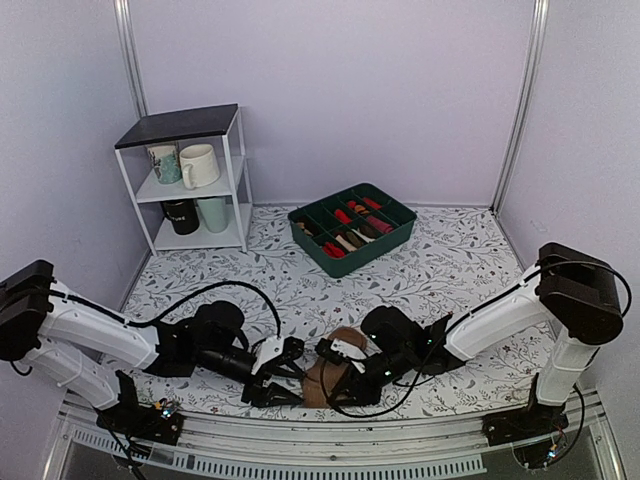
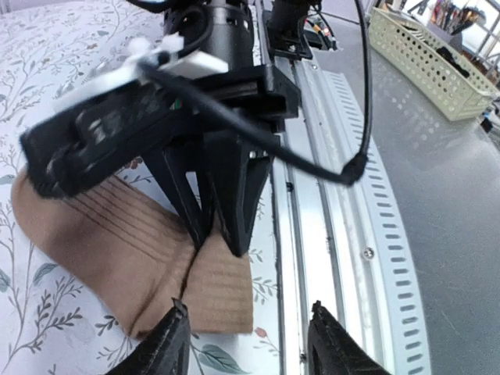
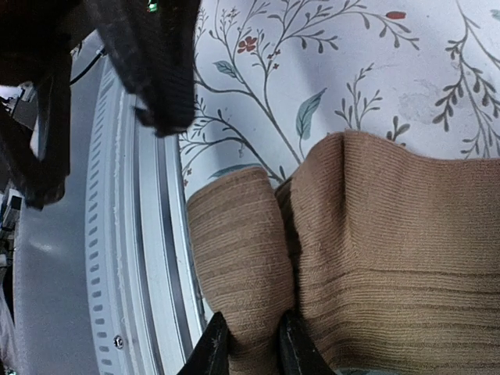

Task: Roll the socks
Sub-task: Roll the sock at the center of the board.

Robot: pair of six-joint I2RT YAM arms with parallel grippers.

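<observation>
Socks [image 3: 367, 250], perhaps two, tan-brown.

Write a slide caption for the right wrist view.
The right gripper pinches a fold of the tan socks lying on the floral table cover beside the metal rail.

The right gripper [image 2: 221, 238] and socks [image 2: 117, 250] stand before the left gripper [image 2: 250, 344] (frame rail [image 2: 312, 258] close alongside).
</observation>
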